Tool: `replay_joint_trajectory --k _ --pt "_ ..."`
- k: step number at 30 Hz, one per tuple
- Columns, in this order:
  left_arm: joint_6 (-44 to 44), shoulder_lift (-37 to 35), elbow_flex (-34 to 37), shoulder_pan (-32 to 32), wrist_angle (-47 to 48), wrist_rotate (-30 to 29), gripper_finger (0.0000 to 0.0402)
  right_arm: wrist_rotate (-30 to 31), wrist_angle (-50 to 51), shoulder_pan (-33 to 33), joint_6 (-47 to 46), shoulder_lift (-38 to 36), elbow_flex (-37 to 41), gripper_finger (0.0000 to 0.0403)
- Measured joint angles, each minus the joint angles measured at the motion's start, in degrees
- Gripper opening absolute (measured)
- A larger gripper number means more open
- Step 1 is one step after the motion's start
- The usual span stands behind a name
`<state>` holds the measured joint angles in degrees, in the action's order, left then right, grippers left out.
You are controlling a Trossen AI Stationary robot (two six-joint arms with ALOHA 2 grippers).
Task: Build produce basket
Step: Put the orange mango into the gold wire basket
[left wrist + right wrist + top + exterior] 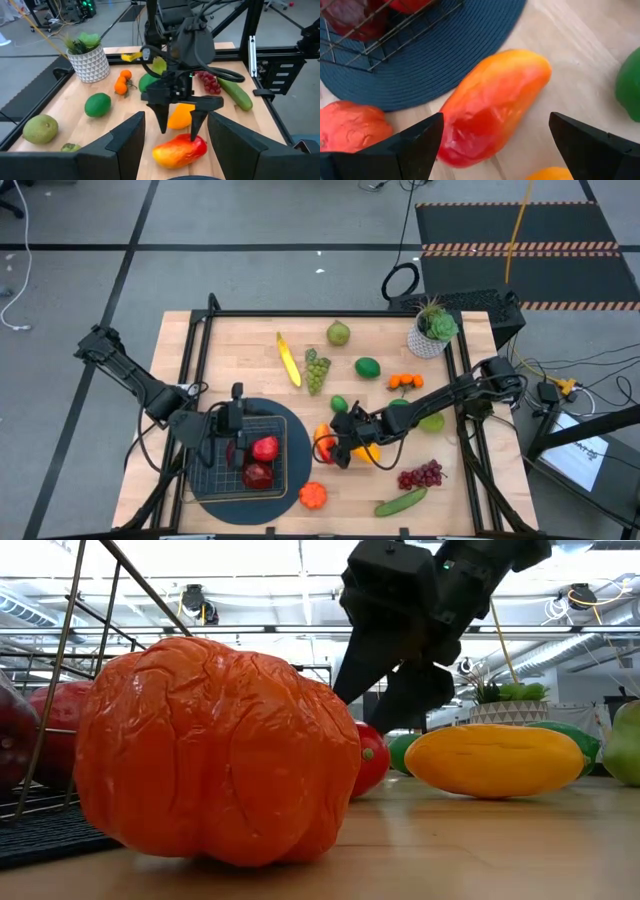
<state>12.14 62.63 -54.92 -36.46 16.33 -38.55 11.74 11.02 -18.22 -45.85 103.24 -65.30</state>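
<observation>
High view: the basket (250, 460) sits on a round dark mat (215, 492) at the near left of the worktop (250, 345) and holds three red fruits (262, 461). The left gripper (232, 435) hangs over the basket's far edge, its fingers partly spread and holding nothing. Just right of the mat lies a red-orange mango-shaped fruit (492, 107). The right gripper (335, 450) hovers directly above it, fingers (395, 147) spread wide to either side of the fruit and apart from it. A yellow-orange fruit (495, 760) lies just beyond, and an orange wrinkled pepper (313, 496) lies at the mat's near right edge. Farther out lie a cucumber (401, 501), purple grapes (422, 475), a banana (289, 360), green grapes (317, 370) and a potted plant (432, 328). No readable writing shows.
</observation>
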Motion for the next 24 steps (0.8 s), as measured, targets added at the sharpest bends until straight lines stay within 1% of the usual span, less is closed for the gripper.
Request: replay_joint_trajectory --k 4,8,12,18,21,24 --pt "0.0 0.0 0.0 0.6 0.0 0.0 0.0214 0.3 0.1 0.2 -0.4 0.0 0.0 0.0357" --pt "0.1 0.0 0.0 0.6 -0.1 0.0 0.0214 0.2 -1.1 0.4 -0.4 1.6 -0.1 0.0357" --pt "0.2 0.0 0.0 0.6 -0.2 0.0 0.0214 -1.8 -4.9 1.2 -0.1 4.1 -0.2 0.0357" --pt "0.1 0.0 0.0 0.6 -0.3 0.0 0.0214 -3.1 -6.2 2.5 1.8 5.5 0.0 0.0356" --pt "-0.1 0.0 0.0 0.6 -0.2 0.0 0.0214 -4.2 -6.0 2.9 3.2 5.5 0.0 0.0348" --pt "-1.1 0.0 0.0 0.6 -0.1 0.0 0.0214 -4.4 -6.1 3.1 4.7 5.5 -0.1 0.0328"
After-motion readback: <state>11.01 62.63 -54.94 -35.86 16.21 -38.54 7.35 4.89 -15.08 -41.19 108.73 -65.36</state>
